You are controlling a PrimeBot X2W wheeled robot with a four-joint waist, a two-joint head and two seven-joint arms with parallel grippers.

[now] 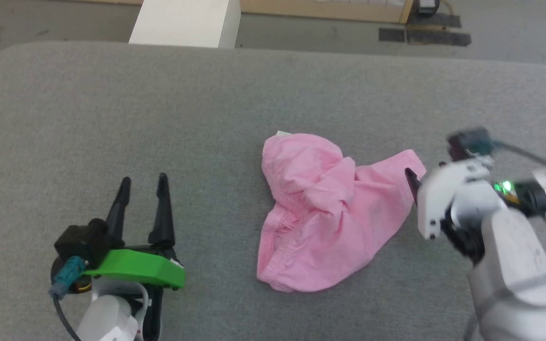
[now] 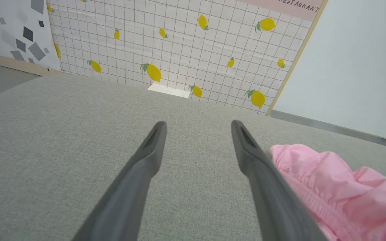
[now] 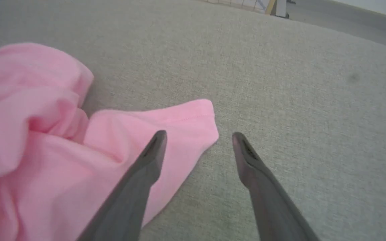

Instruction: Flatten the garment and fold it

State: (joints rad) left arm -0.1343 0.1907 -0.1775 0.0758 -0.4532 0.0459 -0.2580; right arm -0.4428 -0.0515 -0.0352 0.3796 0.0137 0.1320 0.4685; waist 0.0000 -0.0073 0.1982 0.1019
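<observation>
I judge this to be the very start of flattening: nothing is gripped and nothing is spread. Nearest me, the left end effector (image 1: pixel 143 179) sits low at my near left, fingers pointing away over the grey bench (image 1: pixel 206 118), spread wide and empty. The right arm comes in from the near right with its wrist turned inward. The right end effector (image 3: pixel 198 134) is also wide open and empty, with one finger over a hem corner and the other over bare bench.

Between them the garment (image 1: pixel 320 213) lies in a crumpled pink heap at mid-bench, its gathered waistband facing my left gripper across a clear gap of bare bench. Next I would lower the right to pinch that hem corner, bring the left across to the waistband, then draw the two apart. Beyond the bench's far edge stands a white block (image 1: pixel 185 21).
</observation>
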